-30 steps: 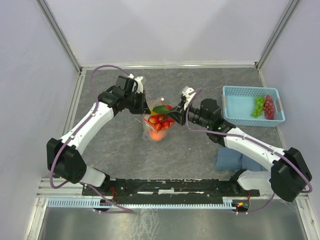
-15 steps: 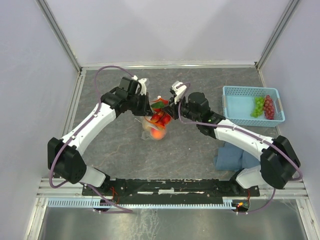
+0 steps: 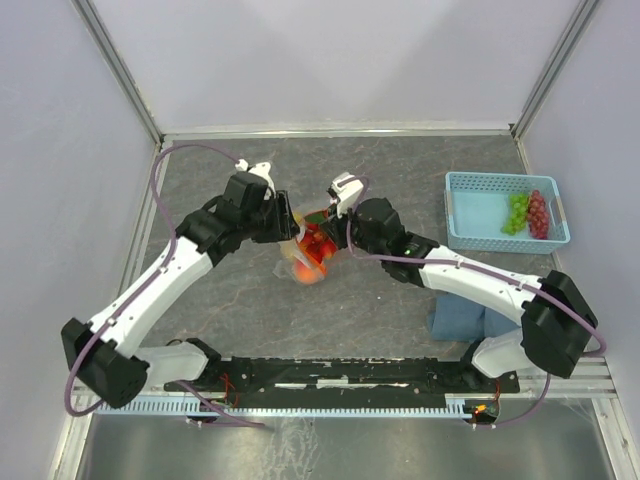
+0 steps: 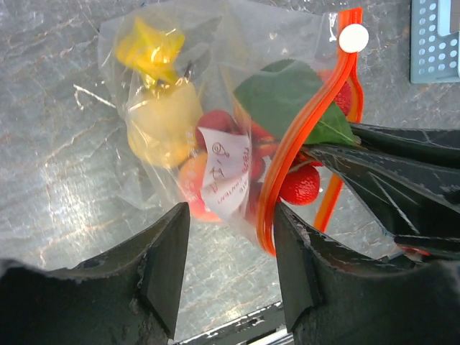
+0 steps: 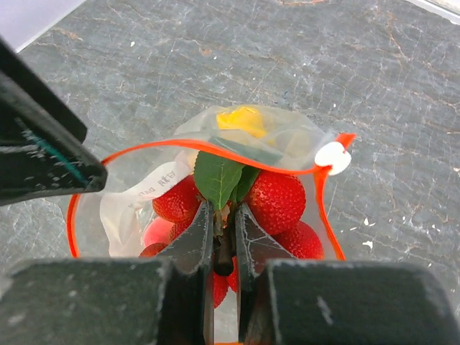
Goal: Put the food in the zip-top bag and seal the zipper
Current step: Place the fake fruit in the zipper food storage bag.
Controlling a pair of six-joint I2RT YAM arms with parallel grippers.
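The clear zip-top bag [image 3: 303,262] [image 4: 136,65] stands mid-table with its mouth wide. Its orange zipper [image 4: 302,136] [image 5: 251,159] carries a white slider [image 5: 330,157]. Inside lie a yellow lemon [image 4: 162,126] and an orange-red peach [image 4: 192,188]. My right gripper [image 3: 330,222] [image 5: 224,215] is shut on the stem of the strawberry bunch [image 5: 277,198], which hangs inside the bag's mouth. My left gripper [image 3: 287,224] [image 4: 230,230] is open. The zipper's edge lies between its fingers, close to the right one.
A light-blue mesh basket [image 3: 462,205] at the right holds green and purple grapes [image 3: 528,213]. A blue block [image 3: 462,318] sits under the right arm. Metal frame rails border the grey table.
My left gripper has opened and let go of the bag's edge. The right arm has carried the strawberries left and down into the bag, which shifted slightly left.
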